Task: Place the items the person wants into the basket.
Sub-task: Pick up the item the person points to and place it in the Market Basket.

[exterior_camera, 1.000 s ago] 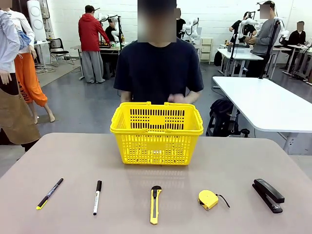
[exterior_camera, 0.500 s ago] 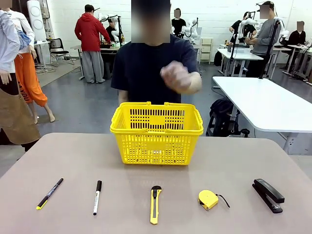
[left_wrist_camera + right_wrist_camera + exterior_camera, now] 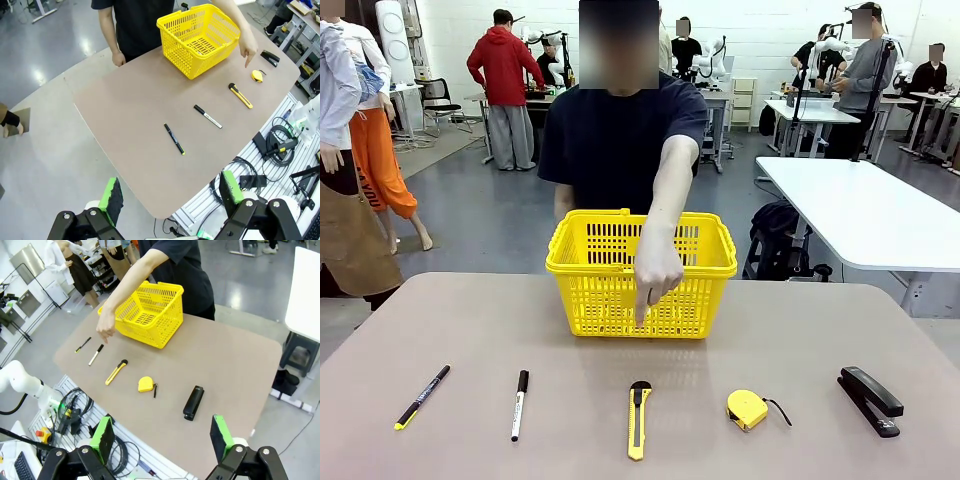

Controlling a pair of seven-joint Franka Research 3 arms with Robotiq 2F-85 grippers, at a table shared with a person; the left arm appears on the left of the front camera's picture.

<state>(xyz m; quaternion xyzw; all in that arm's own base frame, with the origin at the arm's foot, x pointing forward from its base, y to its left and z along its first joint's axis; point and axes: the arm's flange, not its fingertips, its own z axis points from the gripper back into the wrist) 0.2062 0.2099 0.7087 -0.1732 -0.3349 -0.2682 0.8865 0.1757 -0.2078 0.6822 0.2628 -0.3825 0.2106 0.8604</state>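
While the person point(image 3: 610, 150) points one finger down, their hand point(image 3: 658, 270) hangs in front of the yellow basket point(image 3: 590, 280), above the yellow-and-black knife point(image 3: 639, 419). We see small dark print on the white marker point(image 3: 520, 404), too small to read. The pen point(image 3: 421, 397), marker, knife, tape measure point(image 3: 747, 409) and black stapler point(image 3: 870, 399) lie in a row near our edge of the table point(image 3: 820, 330), well apart, with bare table between them. Our left gripper point(image 3: 171, 194) and right gripper point(image 3: 161, 437) hang high up, jaws wide, holding nothing.
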